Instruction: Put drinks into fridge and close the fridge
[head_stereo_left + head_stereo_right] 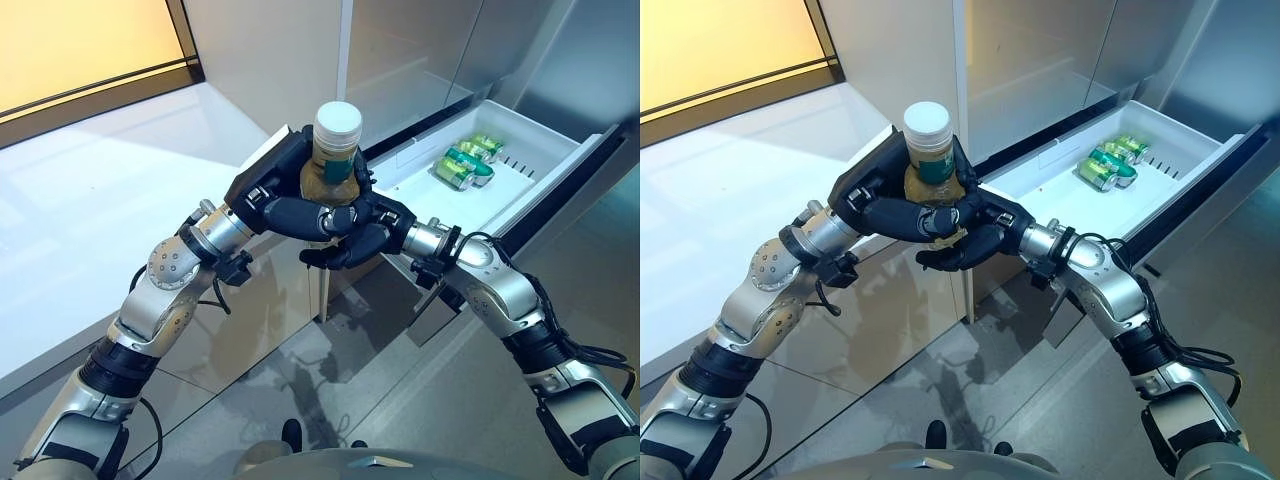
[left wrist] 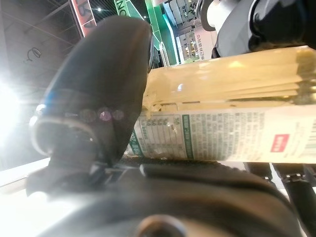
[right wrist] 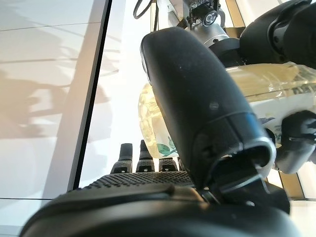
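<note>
Fingers of the left hand (image 1: pixel 290 205) curl around, and the open right hand (image 1: pixel 360 235) cups, a white-capped clear bottle of pale yellow drink (image 1: pixel 335 155), held upright short of the open white fridge drawer (image 1: pixel 545 140). Next, carrying it over the near rim; green cans (image 1: pixel 465 165) crowd the far end, leaving the near floor free.

A white counter (image 1: pixel 90 210) is seen at the left, beneath a dark-framed, amber-lit panel (image 1: pixel 80 45), possibly a window. Grey reflective floor tiles (image 1: pixel 330 400) are spread below.
</note>
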